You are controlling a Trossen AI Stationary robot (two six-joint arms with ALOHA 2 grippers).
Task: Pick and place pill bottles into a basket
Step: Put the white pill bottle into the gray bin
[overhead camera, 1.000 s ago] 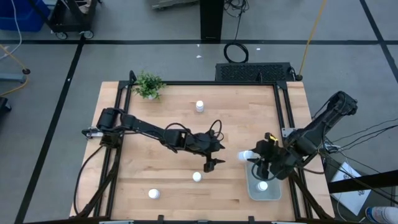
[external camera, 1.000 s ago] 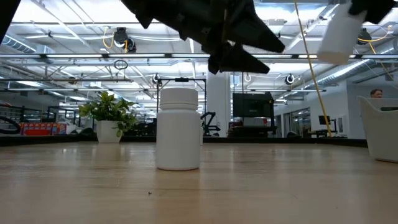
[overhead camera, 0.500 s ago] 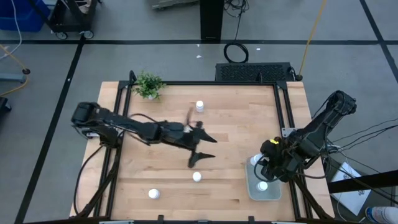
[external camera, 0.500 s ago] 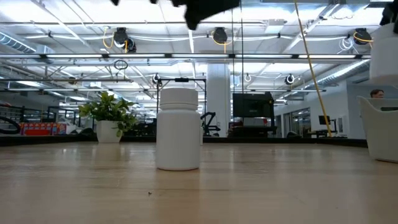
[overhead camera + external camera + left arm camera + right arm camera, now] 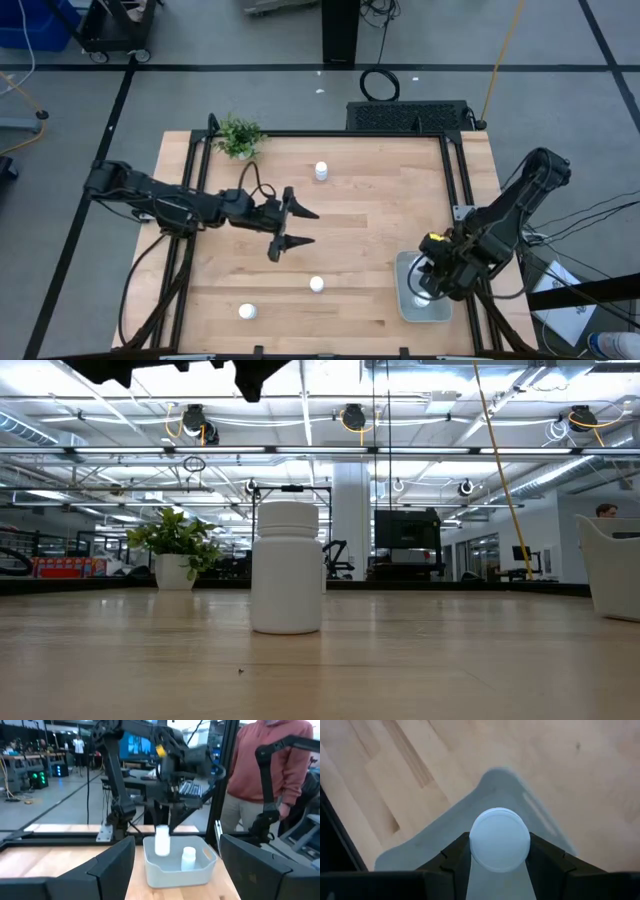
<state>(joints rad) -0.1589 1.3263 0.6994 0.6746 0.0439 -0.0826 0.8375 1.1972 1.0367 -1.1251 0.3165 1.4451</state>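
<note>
My right gripper (image 5: pixel 428 278) is shut on a white pill bottle (image 5: pixel 500 839) above the pale blue-grey basket (image 5: pixel 405 305) at the table's near right. A second bottle (image 5: pixel 188 857) stands inside the basket. Three more bottles stand upright on the table: far middle (image 5: pixel 321 171), near middle (image 5: pixel 316 284) and near left (image 5: pixel 247 312). My left gripper (image 5: pixel 288 228) is open and empty, raised over the table's middle left, fingers pointing toward the table's right edge. My right gripper pinches the bottle's sides (image 5: pixel 470 851) between its two fingers (image 5: pixel 454 862), near the bottle's upper end. The fingers come from above, pointing down. The bottle hangs upright (image 5: pixel 162 840) with its lower end inside the basket's walls; whether it touches the floor I cannot tell.
A small green potted plant (image 5: pixel 239 137) stands at the far left corner. A person in a red top (image 5: pixel 265 765) stands beyond the table's right side. Bare wood lies between the loose bottles and the basket.
My right gripper has carried its bottle toward the near edge and down over the basket; the bottle has turned from tilted to upright. My left gripper, open all along, has risen and drawn back toward the table's left and far edge, away from the near-middle bottle.
</note>
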